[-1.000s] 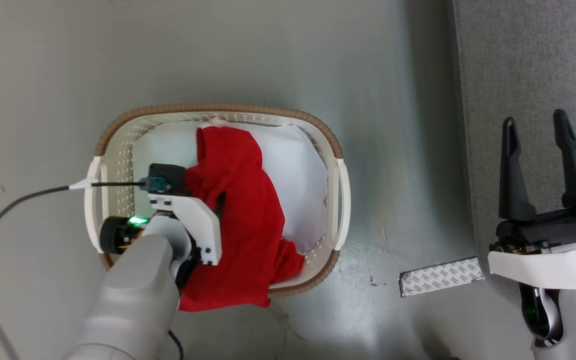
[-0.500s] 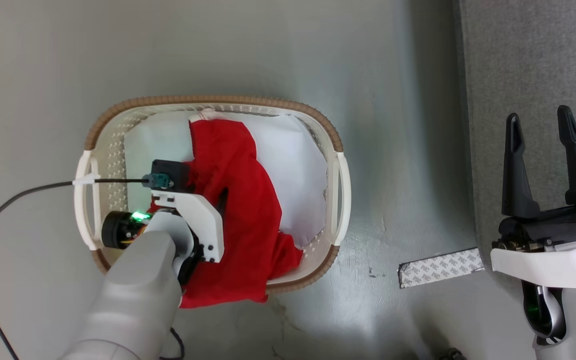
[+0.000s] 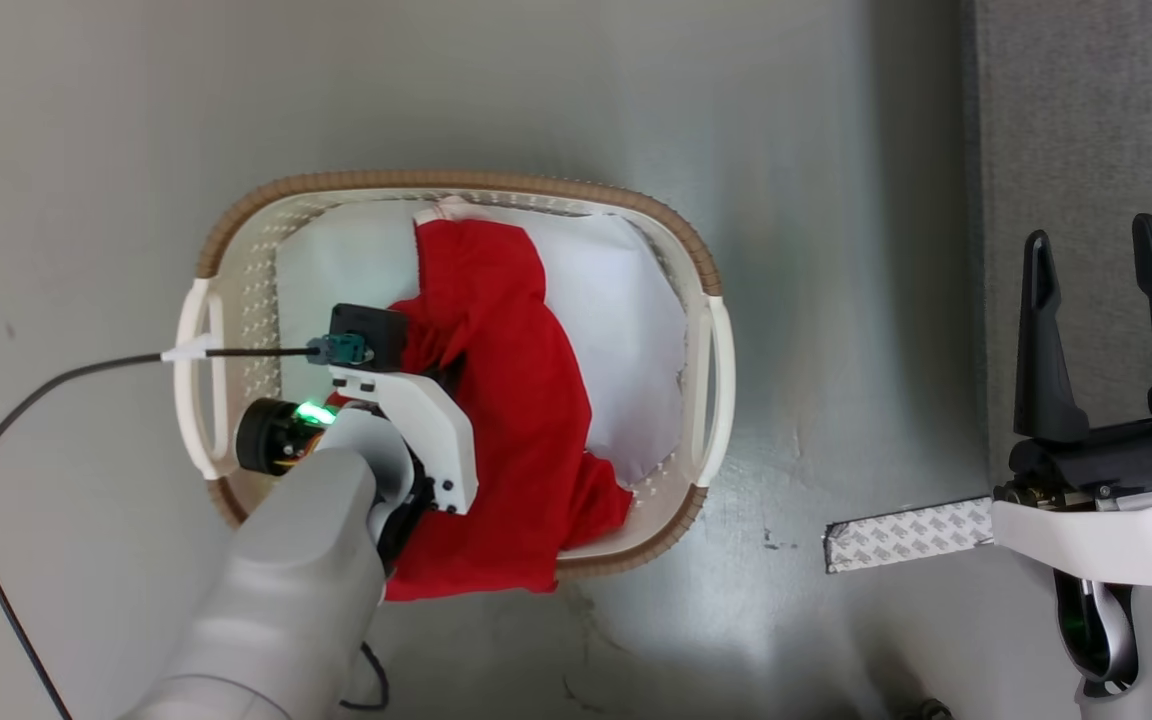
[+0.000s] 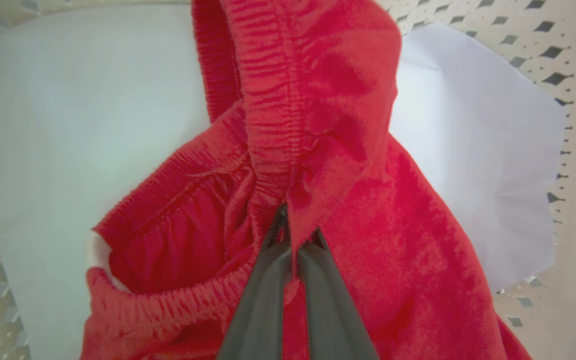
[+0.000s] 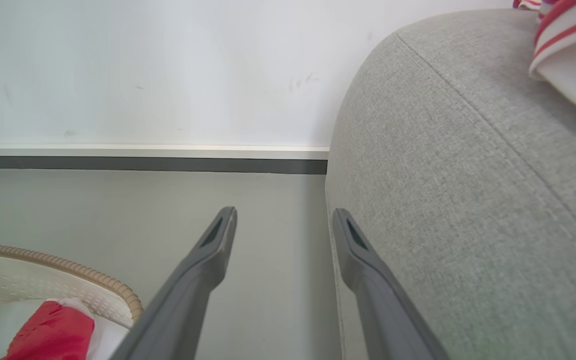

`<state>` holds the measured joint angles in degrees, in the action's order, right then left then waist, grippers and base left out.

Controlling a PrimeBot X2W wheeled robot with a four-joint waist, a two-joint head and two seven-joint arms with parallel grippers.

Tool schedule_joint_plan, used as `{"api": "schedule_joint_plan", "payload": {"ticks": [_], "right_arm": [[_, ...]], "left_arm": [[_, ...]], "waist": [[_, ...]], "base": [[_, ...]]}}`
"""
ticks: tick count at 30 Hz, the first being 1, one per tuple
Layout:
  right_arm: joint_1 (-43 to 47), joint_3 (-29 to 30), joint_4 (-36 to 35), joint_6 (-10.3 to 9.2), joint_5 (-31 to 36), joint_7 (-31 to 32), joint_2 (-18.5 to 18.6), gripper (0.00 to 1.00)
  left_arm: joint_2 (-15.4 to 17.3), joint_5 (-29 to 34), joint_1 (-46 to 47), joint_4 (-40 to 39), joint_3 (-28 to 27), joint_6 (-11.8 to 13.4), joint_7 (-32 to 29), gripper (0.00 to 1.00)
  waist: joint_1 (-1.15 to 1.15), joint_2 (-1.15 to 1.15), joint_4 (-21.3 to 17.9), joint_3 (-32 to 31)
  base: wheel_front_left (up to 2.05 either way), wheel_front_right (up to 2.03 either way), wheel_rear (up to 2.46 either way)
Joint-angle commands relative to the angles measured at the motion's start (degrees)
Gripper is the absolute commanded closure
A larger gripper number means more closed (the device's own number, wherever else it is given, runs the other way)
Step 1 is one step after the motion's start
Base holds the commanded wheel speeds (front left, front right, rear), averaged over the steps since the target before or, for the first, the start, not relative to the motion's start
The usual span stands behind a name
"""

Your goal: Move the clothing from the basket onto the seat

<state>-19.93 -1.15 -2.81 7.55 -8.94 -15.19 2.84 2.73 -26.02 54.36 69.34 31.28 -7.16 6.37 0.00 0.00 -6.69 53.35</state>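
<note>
The left gripper (image 4: 288,222) is seen clenched on a fold of the red shorts (image 3: 521,400), just below the gathered elastic waistband (image 4: 273,115). The shorts are found in the cream laundry basket (image 3: 456,182), spread over a white sheet (image 3: 626,340) on its bottom, with one end draped across the near rim. The right gripper (image 3: 1092,232) is held released, with nothing between its fingers, beside the grey sofa (image 5: 468,200), on which a white garment with red stripes (image 5: 568,45) is already laid.

The step in hand is judged to be the lift-out. It is best done as a straight rise until the draped end is cleared of the rim, so that the light basket is not dragged or tipped. Only then should the cloth be swung rightward to the sofa. Little cloth is pinched, so jerks are to be avoided.

No brand or lettering can be read on the shorts. A repeated print is borne by the tape strip (image 3: 906,533) nearby, but it is too small to be read.
</note>
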Motion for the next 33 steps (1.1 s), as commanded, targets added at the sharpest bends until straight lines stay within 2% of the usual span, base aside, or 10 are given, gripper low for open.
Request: {"api": "schedule_joint_plan", "payload": {"ticks": [1,5,6,11,12,17,18,25,28,33], "right_arm": [[-0.2,0.3,0.5,-0.13,0.4,0.1,0.1,0.00],[-1.0,-0.3,1.1,-0.13,-0.3,0.1,0.1,0.00],[-1.1,-0.6,2.0,-0.13,-0.6,0.1,0.1,0.00],[-1.3,-1.0,4.1,-0.13,-1.1,0.1,0.1,0.00],[-1.0,-1.3,5.4,-0.13,-1.3,0.1,0.1,0.00],[0.9,-2.1,9.0,-0.13,-2.2,0.1,0.1,0.00],[0.9,-2.1,9.0,-0.13,-2.2,0.1,0.1,0.00],[4.4,-3.8,13.2,-0.13,-3.2,0.1,0.1,0.00],[6.1,-4.6,14.5,-0.13,-3.7,0.1,0.1,0.00],[9.4,-6.4,15.9,-0.13,-4.5,0.1,0.1,0.00]], "left_arm": [[0.3,-1.2,-0.6,-0.7,0.6,-0.3,0.6,1.00],[0.3,-4.1,-2.2,-2.8,2.2,-0.3,1.7,1.00],[0.3,-6.6,-3.6,-4.5,3.4,-0.4,2.8,1.00],[1.1,-11.0,-7.2,-7.7,5.4,-0.3,5.1,1.00],[2.3,-13.6,-9.5,-9.8,6.3,-0.3,6.1,1.00],[4.7,-18.9,-15.2,-15.1,7.8,-0.3,7.8,1.00],[4.7,-18.9,-15.2,-15.1,7.8,-0.3,7.8,1.00],[7.8,-21.9,-22.4,-22.0,6.6,-0.3,8.8,1.00],[9.2,-21.7,-25.4,-26.3,4.4,0.8,8.8,1.00],[12.8,-19.5,-31.4,-35.7,2.3,4.6,8.8,1.00]], "waist": [[0.00,0.00,0.5,0.0],[0.00,0.00,1.3,-1.7],[0.00,0.00,2.0,-3.7],[0.00,0.00,3.6,-8.8],[0.00,0.00,4.4,-12.1],[0.00,0.00,6.4,-21.4],[0.00,0.00,6.4,-21.4],[0.00,0.00,9.2,-34.0],[0.00,0.00,10.2,-38.9],[0.00,0.00,11.0,-45.7]], "base": [[0.00,0.00,0.00],[0.00,0.00,0.00],[0.00,0.00,0.00],[0.00,0.00,0.00],[0.00,0.00,0.00],[0.00,0.00,0.00],[0.00,0.00,0.00],[0.00,0.00,0.00],[0.00,0.00,0.00],[0.00,0.00,0.00]]}}
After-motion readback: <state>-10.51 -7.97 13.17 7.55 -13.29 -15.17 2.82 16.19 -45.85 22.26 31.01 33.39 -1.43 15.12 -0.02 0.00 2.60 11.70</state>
